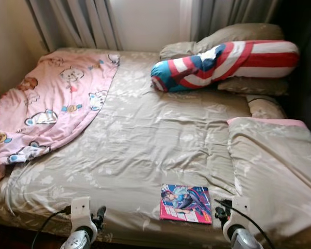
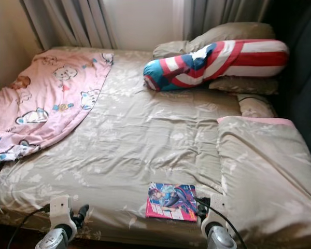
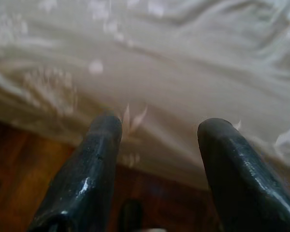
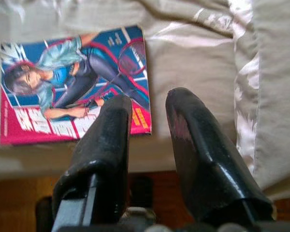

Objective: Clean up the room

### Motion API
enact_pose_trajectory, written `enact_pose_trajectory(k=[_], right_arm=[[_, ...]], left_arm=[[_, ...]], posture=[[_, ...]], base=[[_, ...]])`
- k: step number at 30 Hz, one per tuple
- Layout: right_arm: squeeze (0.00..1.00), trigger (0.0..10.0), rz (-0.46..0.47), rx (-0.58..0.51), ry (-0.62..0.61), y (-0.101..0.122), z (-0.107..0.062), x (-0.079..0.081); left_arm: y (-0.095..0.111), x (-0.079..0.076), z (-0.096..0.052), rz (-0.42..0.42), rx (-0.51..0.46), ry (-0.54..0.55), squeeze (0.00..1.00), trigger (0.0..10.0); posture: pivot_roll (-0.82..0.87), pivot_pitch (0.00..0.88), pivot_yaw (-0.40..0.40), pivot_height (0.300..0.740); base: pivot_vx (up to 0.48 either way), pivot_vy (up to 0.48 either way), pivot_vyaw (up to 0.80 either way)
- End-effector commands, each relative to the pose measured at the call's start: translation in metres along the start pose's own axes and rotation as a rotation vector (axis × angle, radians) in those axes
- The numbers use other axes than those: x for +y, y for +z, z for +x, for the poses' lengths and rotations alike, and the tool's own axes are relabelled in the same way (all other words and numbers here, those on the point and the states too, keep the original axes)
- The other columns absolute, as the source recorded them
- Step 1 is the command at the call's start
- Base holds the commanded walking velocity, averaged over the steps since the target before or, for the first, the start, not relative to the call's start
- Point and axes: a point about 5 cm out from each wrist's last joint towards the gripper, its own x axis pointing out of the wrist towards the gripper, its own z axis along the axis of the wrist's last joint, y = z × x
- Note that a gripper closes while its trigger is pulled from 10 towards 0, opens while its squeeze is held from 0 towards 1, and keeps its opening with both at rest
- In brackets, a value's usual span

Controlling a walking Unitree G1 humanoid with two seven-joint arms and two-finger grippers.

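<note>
A thin magazine with a pink, blue and red illustrated cover [image 1: 186,203] is seen lying flat on the beige floral-print bed [image 1: 145,150], close to the near edge and just left of the right gripper [image 4: 147,104]. In the right wrist view that gripper's fingers are parted by a narrow gap and nothing is held; they are poised just short of the magazine's right-hand corner. The left gripper [image 3: 157,128] is held at the bed's near edge, well left of the magazine, its fingers spread wide and empty, with dark wooden floor below. Judged risk: the magazine lies flush on soft bedding, so a grasp may pinch the sheet with it, or the cover may be pushed off the edge to the floor; the present narrow opening may also ride over the corner. A folded beige quilt with a pink edge [image 1: 277,166] lies just right of the magazine and crowds the approach. Farther off are a pink cartoon-print blanket [image 1: 52,104] at the left and a red, white and blue striped bolster [image 1: 228,63] on beige pillows [image 1: 233,33].
</note>
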Motion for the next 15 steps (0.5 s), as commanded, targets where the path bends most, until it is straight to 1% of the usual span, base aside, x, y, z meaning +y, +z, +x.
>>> enact_pose_trajectory(k=[1,3,5,9,12,15], right_arm=[[0.0,10.0,0.006,0.055,-0.017,-0.015,-0.004,-0.003],[0.0,10.0,0.0,0.088,-0.026,-0.022,-0.006,-0.003],[0.0,10.0,-0.014,0.109,-0.035,-0.026,-0.007,-0.003],[0.0,10.0,-0.002,0.12,-0.024,-0.031,-0.008,-0.002],[0.0,10.0,0.005,0.142,-0.046,-0.037,-0.011,-0.007],[0.0,10.0,0.007,0.148,-0.05,-0.039,-0.012,-0.009]], left_arm=[[-0.014,0.003,-0.004,0.015,0.074,0.012,0.0,10.0],[-0.022,0.004,-0.006,0.015,0.117,0.02,0.0,10.0],[-0.025,0.005,-0.008,0.009,0.134,0.027,0.0,10.0],[-0.028,0.008,-0.009,0.018,0.143,0.035,0.0,10.0],[-0.029,0.011,-0.01,0.022,0.151,0.04,0.0,10.0],[-0.029,0.014,-0.01,0.021,0.151,0.047,0.0,10.0]], posture=[[0.04,0.086,-0.03,0.74],[0.04,0.091,-0.026,0.74],[0.04,0.095,-0.022,0.74],[0.03,0.106,-0.014,0.74],[0.03,0.112,-0.009,0.74],[0.03,0.112,-0.006,0.74]], base=[[0.0,0.0,0.0],[0.0,0.0,0.0],[0.0,0.0,0.0],[0.0,0.0,0.0],[0.0,0.0,0.0],[0.0,0.0,0.0]])
